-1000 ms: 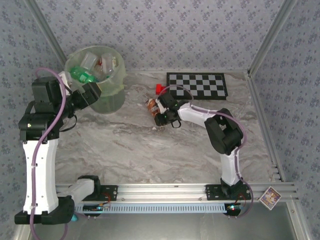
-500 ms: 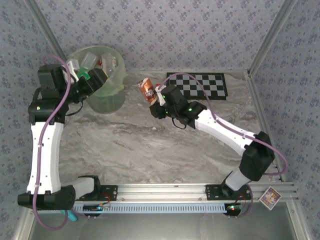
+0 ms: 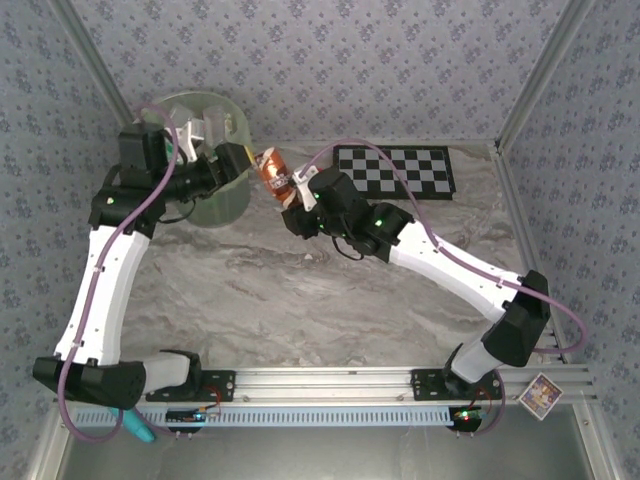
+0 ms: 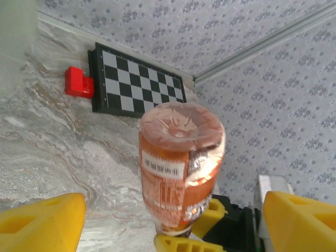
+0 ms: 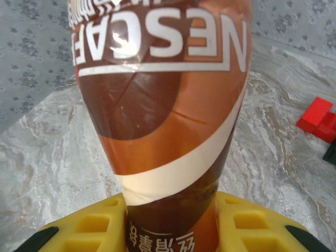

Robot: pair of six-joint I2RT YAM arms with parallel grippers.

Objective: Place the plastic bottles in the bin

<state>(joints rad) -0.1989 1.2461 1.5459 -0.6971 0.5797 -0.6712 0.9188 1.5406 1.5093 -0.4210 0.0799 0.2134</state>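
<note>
Orange-brown bottle (image 3: 272, 168) is clamped by its narrower end in the right gripper (image 3: 292, 190) jaws, clear of the table, with its body projecting past the fingertips. Left gripper (image 3: 238, 160) jaws are spread wide and hold nothing. Bottle's broad end faces them, just ahead, untouched. Bin (image 3: 228, 200) sits just behind the left jaws, with other bottles (image 3: 190, 118) inside.

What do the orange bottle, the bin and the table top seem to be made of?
The orange bottle is probably thin plastic, glossy, with a printed wrap; light glints on it. The bin is likely translucent pale-green plastic; its wall looks see-through. The table top has a grey veined marble look, possibly laminate.
</note>
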